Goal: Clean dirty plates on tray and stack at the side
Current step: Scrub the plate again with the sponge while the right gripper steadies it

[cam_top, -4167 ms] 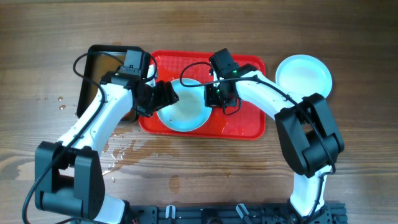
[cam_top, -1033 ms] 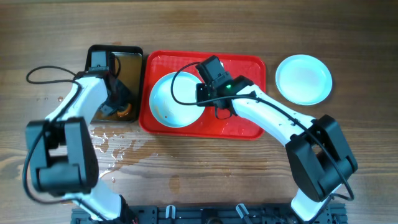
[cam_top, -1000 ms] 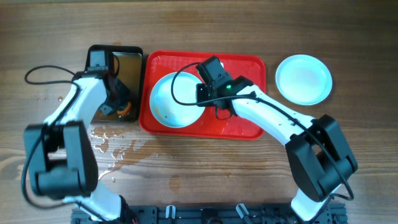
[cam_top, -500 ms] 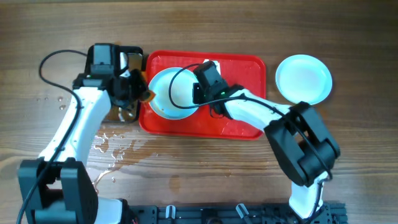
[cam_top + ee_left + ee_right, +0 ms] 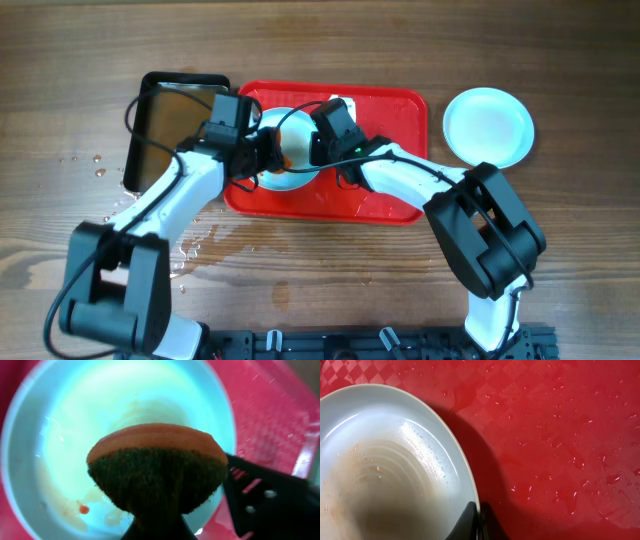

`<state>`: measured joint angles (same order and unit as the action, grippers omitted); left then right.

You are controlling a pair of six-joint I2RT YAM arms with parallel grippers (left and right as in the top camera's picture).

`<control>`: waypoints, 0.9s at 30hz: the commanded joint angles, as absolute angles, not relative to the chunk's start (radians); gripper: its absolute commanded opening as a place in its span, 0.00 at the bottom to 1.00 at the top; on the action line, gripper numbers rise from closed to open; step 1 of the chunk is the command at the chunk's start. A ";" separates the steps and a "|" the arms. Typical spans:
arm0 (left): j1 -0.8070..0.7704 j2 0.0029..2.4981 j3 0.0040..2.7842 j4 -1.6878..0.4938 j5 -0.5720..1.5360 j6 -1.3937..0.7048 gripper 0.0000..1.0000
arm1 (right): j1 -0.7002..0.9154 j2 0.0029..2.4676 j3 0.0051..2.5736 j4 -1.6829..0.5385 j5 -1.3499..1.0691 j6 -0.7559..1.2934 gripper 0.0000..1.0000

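Observation:
On the red tray (image 5: 385, 190) a pale plate (image 5: 287, 181) stands tilted. My right gripper (image 5: 318, 150) is shut on its right rim; in the right wrist view the jaws pinch the rim (image 5: 476, 519) of that plate (image 5: 385, 475), which carries a faint brown film. My left gripper (image 5: 266, 153) is shut on a sponge (image 5: 156, 472) with an orange back and a dark scouring face. The sponge hangs just in front of the plate's inner face (image 5: 100, 415), where orange-brown sauce spots (image 5: 83, 509) show. A second plate (image 5: 488, 127) lies on the table right of the tray.
A black pan (image 5: 172, 125) of brownish water sits left of the tray. Water drops and a wet patch (image 5: 190, 245) lie on the wooden table in front of the pan. My left arm crosses over the tray's left half.
My left arm has swung right from the black pan to the plate, bringing the sponge with it. The right gripper keeps its hold on the plate's rim.

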<state>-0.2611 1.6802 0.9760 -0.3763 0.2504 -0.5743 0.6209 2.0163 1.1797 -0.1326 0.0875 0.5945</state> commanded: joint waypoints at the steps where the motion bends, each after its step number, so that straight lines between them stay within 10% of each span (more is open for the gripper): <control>1: -0.268 1.757 0.968 -0.373 0.179 -0.593 0.04 | 0.618 2.045 1.170 -0.136 0.116 0.609 0.04; 14: -0.268 1.827 0.969 -0.423 -0.215 -0.591 0.04 | 0.618 2.045 1.170 -0.139 0.112 0.605 0.04; 27: -0.367 1.750 0.967 -0.437 0.000 -0.599 0.04 | 0.618 2.045 1.170 -0.138 0.112 0.605 0.05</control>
